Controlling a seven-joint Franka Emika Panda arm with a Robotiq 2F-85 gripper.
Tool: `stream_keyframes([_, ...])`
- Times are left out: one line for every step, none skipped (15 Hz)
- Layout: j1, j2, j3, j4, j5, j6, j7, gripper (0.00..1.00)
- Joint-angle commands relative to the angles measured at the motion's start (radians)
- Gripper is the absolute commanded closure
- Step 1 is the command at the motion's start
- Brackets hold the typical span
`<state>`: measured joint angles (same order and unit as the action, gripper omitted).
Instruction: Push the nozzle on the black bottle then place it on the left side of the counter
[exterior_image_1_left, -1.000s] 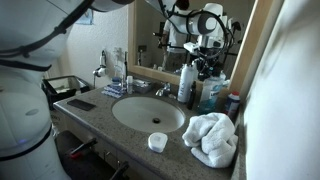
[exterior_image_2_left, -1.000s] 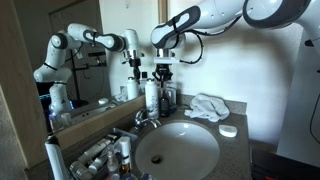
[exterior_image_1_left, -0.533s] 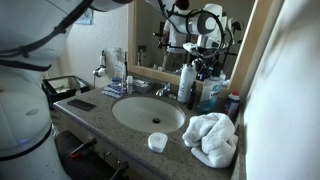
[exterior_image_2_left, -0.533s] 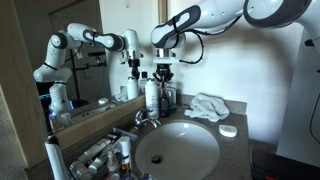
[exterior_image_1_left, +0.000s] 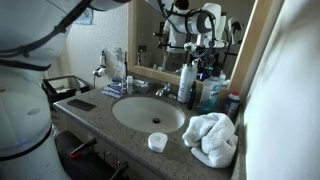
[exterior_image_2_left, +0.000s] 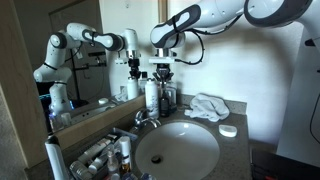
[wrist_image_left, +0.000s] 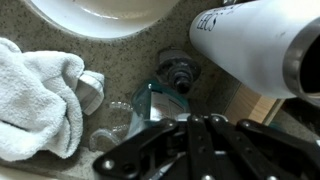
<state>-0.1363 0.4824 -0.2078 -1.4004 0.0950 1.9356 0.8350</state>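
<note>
The black bottle stands at the back of the counter beside a tall white bottle (exterior_image_1_left: 186, 84); in the wrist view I look down on its pump nozzle (wrist_image_left: 178, 72), with the white bottle (wrist_image_left: 250, 40) next to it. It also shows in an exterior view (exterior_image_2_left: 166, 97). My gripper (wrist_image_left: 195, 150) hangs just above the nozzle with its fingers together and nothing between them. It shows above the bottles in both exterior views (exterior_image_1_left: 204, 62) (exterior_image_2_left: 166, 72).
A teal-labelled bottle (wrist_image_left: 150, 102) stands next to the black one. A crumpled white towel (exterior_image_1_left: 212, 138) (wrist_image_left: 40, 90) lies beside the sink basin (exterior_image_1_left: 148, 113). A small white round lid (exterior_image_1_left: 157, 142) sits at the counter's front. Faucet (exterior_image_1_left: 162, 90) and mirror are behind.
My gripper has moved slightly sideways above the bottles; nothing else has moved.
</note>
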Motion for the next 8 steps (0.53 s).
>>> stream_keyframes([0.017,-0.03,-0.012,-0.027,-0.019,-0.003,0.102,0.99])
stream_keyframes([0.015,-0.03,-0.009,-0.028,-0.017,-0.006,0.115,0.99])
stream_keyframes([0.015,-0.032,-0.007,-0.03,-0.017,-0.008,0.127,1.0])
stream_keyframes([0.015,-0.033,-0.007,-0.032,-0.019,-0.006,0.137,0.99])
stream_keyframes([0.015,-0.032,-0.007,-0.034,-0.02,-0.007,0.149,0.99])
stream_keyframes([0.013,-0.032,-0.006,-0.035,-0.019,-0.007,0.155,0.99])
stream_keyframes([0.011,-0.032,-0.006,-0.037,-0.017,-0.007,0.16,0.99])
stream_keyframes([0.011,-0.031,-0.005,-0.038,-0.017,-0.007,0.162,0.99])
